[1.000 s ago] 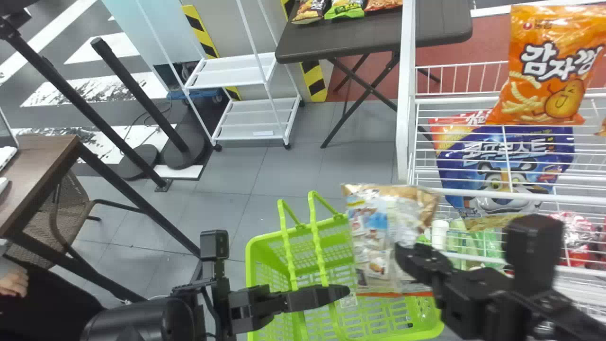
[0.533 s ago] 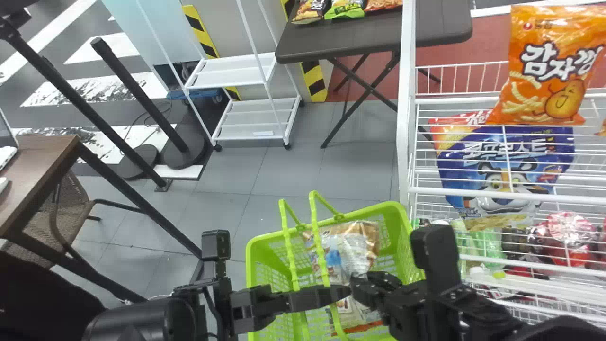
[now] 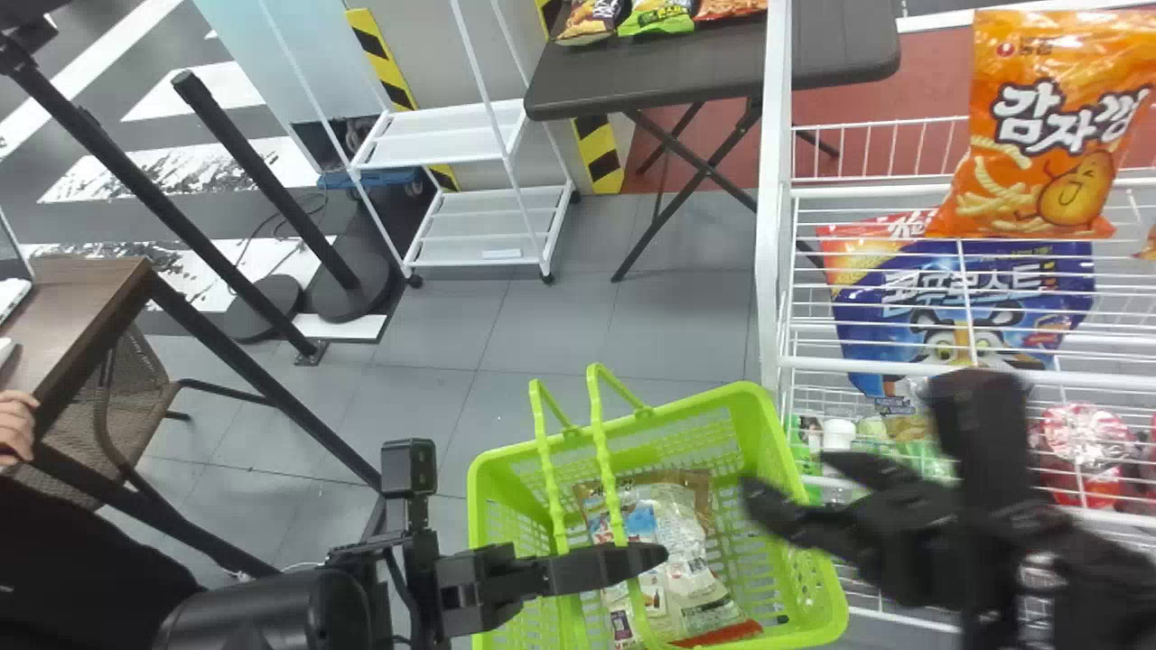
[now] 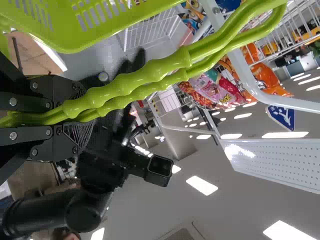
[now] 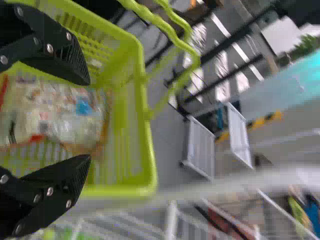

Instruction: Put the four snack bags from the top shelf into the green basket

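Note:
My left gripper [image 3: 632, 563] holds the green basket [image 3: 768, 406] by its handles; in the left wrist view, both handles run between the fingers of the left gripper [image 4: 82, 116]. A snack bag [image 3: 691, 564] lies in the basket, back side up. My right gripper [image 3: 784, 473] is over the basket's right rim with its fingers apart. In the right wrist view, the bag [image 5: 55, 117] lies beyond the open right gripper [image 5: 89, 120], which holds nothing. An orange snack bag [image 3: 1039, 135] rests on the white rack's top shelf.
White rack post [image 3: 773, 181] stands right beside the basket. Below the top wires are a blue bag [image 3: 957, 280] and several packages. Farther back are a dark folding table [image 3: 704, 77] and white cart [image 3: 442, 135]; a brown desk [image 3: 81, 307] stands left.
The snack bag has gone from the right gripper down into the basket and been let go. The right gripper has opened and moved back rightward towards the rack. The left gripper has kept its place.

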Robot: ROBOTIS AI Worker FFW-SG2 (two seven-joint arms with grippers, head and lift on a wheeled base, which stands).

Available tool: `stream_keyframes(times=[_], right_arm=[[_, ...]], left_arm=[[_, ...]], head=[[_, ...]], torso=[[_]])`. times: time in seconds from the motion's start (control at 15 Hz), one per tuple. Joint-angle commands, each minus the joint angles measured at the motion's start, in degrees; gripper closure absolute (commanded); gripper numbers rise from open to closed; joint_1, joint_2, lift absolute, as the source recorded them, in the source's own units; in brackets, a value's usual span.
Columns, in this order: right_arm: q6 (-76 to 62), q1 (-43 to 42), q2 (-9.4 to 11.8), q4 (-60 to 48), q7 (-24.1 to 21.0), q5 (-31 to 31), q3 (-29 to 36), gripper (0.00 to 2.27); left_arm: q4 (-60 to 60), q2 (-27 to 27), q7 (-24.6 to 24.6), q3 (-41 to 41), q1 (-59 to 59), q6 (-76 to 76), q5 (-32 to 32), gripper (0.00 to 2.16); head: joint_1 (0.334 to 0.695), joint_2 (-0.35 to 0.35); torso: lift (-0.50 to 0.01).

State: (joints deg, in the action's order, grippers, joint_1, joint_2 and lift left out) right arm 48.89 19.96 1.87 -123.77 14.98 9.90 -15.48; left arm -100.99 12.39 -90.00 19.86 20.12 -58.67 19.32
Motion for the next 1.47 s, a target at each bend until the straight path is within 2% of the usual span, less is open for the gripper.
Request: stream_keyframes(times=[0.0, 0.13, 0.2, 0.33, 0.53, 0.73, 0.8, 0.87, 0.93, 1.0, 1.4], right_arm=[[-5.34, -0.98, -0.2, -2.44, -0.66, -0.14, 9.59, 0.06], [-8.85, -7.57, -0.02, 3.8, -0.74, -2.34, 14.07, 0.06], [-12.19, -11.18, -0.02, 8.72, -0.74, -2.34, 15.48, 0.06], [-20.45, -18.82, 0.07, 20.24, -0.74, -3.39, 16.27, 0.06], [-29.95, -30.16, -0.02, 37.64, -2.59, -6.73, 14.78, 0.06], [-32.94, -38.16, -0.2, 50.91, -4.52, -7.17, 13.9, 0.12], [-32.94, -39.12, -0.29, 52.76, -5.49, -7.17, 13.81, 0.31], [-32.94, -39.56, -0.29, 53.46, -5.49, -7.26, 13.81, 0.71], [-32.94, -39.65, -0.29, 53.72, -5.49, -7.35, 13.81, 1.54], [-32.76, -39.48, -0.81, 53.64, -6.1, -7.0, 13.63, 2.2], [-32.76, -38.07, -0.99, 50.82, -6.46, -6.91, 13.98, 2.25]], left_arm=[[0.0, 0.0, -0.57, -0.17, -0.09, 0.0, 0.01, 2.15], [-0.09, 0.0, -0.57, -0.52, -0.09, 0.0, 0.01, 2.15], [-0.26, 0.0, -0.57, -0.69, -0.17, 0.0, 0.01, 2.15], [-0.35, 0.0, -0.57, -0.69, -0.09, 0.0, 0.19, 2.15], [-0.26, 0.0, -0.57, -0.17, -0.17, 0.17, 0.54, 2.15], [0.27, 0.35, -0.57, -0.52, -0.52, 0.17, 0.63, 2.15], [0.53, 0.44, -0.57, -0.69, -0.88, 0.35, 0.63, 2.15], [0.88, 0.44, -0.57, -0.69, -0.96, 0.35, 0.63, 2.15], [1.06, 0.53, -0.57, -0.78, -1.05, 0.35, 0.63, 2.15], [1.23, 0.53, -0.57, -0.78, -1.14, 0.35, 0.63, 2.15], [1.23, 0.97, -0.57, -0.69, -1.14, 0.35, 0.63, 2.15]], head=[[0.695, 0.35], [0.695, 0.232], [0.695, 0.132], [0.695, 0.061], [0.695, 0.014], [0.695, 0.006], [0.695, 0.004], [0.695, 0.003], [0.695, 0.001], [0.695, 0.001], [0.695, 0.008]], torso=[[0.0], [0.0], [0.0], [0.0], [0.0], [0.0], [0.0], [0.0], [0.0], [0.0], [0.0]])
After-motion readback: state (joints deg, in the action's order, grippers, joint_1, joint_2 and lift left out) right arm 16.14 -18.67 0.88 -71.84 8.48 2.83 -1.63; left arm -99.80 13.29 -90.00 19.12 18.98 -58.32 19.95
